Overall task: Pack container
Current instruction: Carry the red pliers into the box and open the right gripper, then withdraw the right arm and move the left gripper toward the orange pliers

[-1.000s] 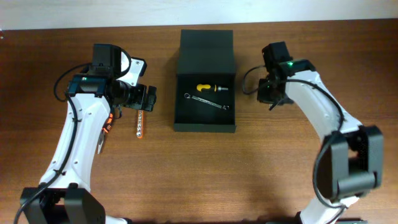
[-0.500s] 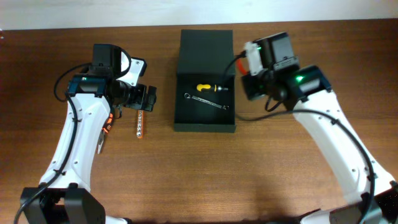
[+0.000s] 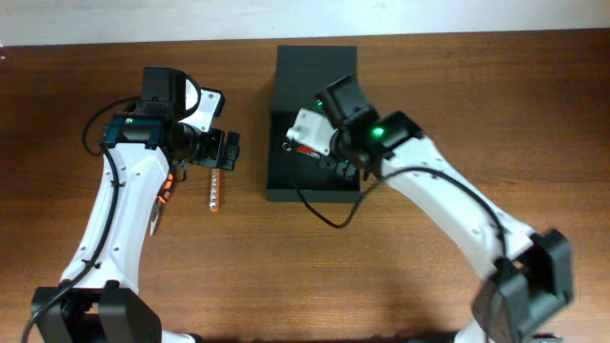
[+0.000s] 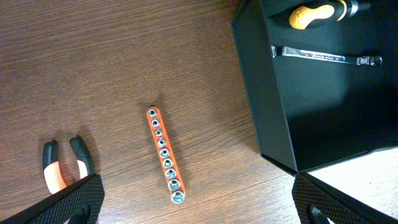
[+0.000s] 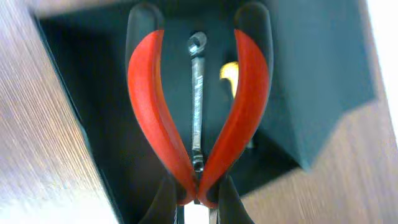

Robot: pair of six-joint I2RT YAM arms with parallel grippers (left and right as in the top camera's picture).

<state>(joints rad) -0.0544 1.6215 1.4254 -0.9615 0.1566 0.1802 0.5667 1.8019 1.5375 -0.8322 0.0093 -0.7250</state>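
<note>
The container (image 3: 286, 186) is a dark matte box with its flap lid (image 3: 316, 67) open at the back. A silver wrench (image 4: 323, 57) and a yellow-handled screwdriver (image 4: 317, 14) lie inside. My right gripper (image 5: 198, 186) is shut on red-handled pliers (image 5: 146, 106) and holds them above the box's inside, over the wrench (image 5: 197, 93). In the overhead view it (image 3: 335, 157) hangs over the box. My left gripper (image 4: 199, 208) is open and empty, hovering above an orange socket rail (image 4: 165, 155) left of the box.
Orange-handled pliers (image 4: 62, 165) lie on the wooden table left of the socket rail (image 3: 215, 189); they also show in the overhead view (image 3: 162, 195). The right arm crosses the table from the box toward the front right.
The right arm has swung left from beside the container's right wall to over its inside, carrying the red-handled pliers. The left arm has not moved.
</note>
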